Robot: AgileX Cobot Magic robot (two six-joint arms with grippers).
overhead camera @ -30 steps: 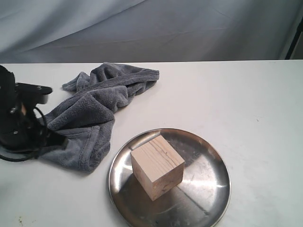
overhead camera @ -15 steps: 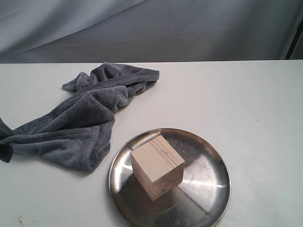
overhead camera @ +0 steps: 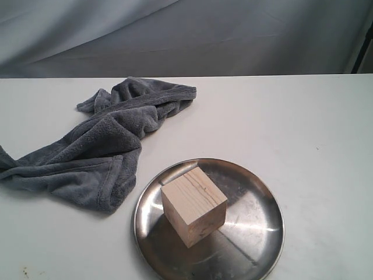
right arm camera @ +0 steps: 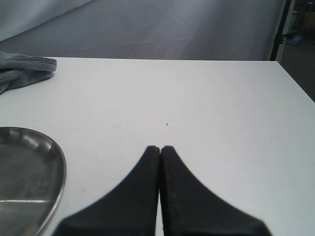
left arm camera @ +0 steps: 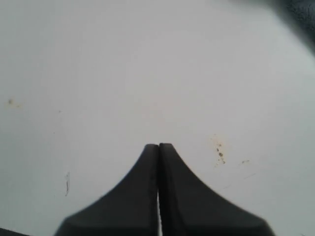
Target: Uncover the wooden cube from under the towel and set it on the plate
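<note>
And there's the wooden cube [overhead camera: 193,205], sitting squarely on the plate [overhead camera: 256,216], a little left of the dish's centre, one corner turned toward the camera and the grain lines plain on its top face. It rests flat, and its reflection shows in the scratched steel beside it. The towel [overhead camera: 102,151] lies well clear of the cube, bunched and rumpled on the white surface [overhead camera: 291,116] to the upper left of the plate. Its nearest hemmed edge comes just beside the plate's rim, and the rest trails off toward the left border of the exterior view.

Now the left tool [left arm camera: 158,146]: both fingers are pressed together with nothing between them, over a bare stretch of surface marked with a few small brown specks [left arm camera: 219,153]. Over to the right tool [right arm camera: 160,148], and it's the same story, fingers closed tight and holding nothing. The plate's rim and a fold of towel sit off to one side in its view. A grey backdrop [overhead camera: 186,35] hangs behind it all.
</note>
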